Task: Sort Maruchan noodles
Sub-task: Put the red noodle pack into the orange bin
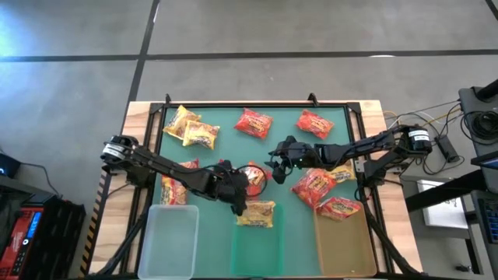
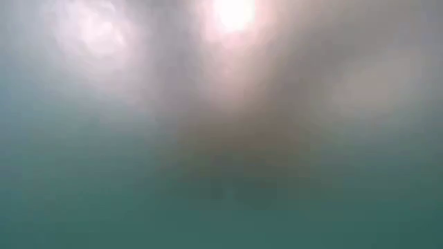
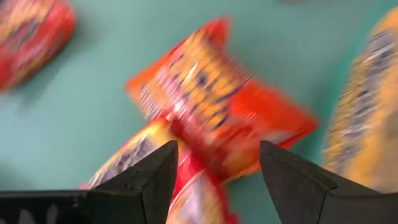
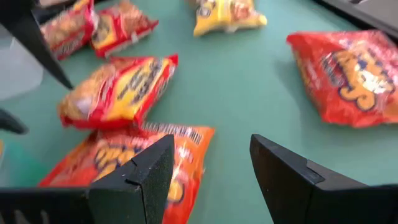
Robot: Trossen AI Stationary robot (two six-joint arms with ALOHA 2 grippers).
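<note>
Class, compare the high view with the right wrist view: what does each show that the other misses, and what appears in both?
Only the high view shows the three shallow rectangular trays along the near edge, both dark arms, and the open left gripper beside a yellow crinkly packet.

Only the right wrist view shows the right gripper with fingers spread, empty, over an orange crinkly packet.

Both show the green table mat scattered with red and yellow noodle packets.

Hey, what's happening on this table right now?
Two dark robot arms are sorting crinkly plastic ramen packets on a green mat. The left claw hangs open over a red-orange packet at mid-table, gripping nothing. The right claw waits open nearby. One yellow packet lies at the middle tray; the clear plastic tray looks empty.
</note>
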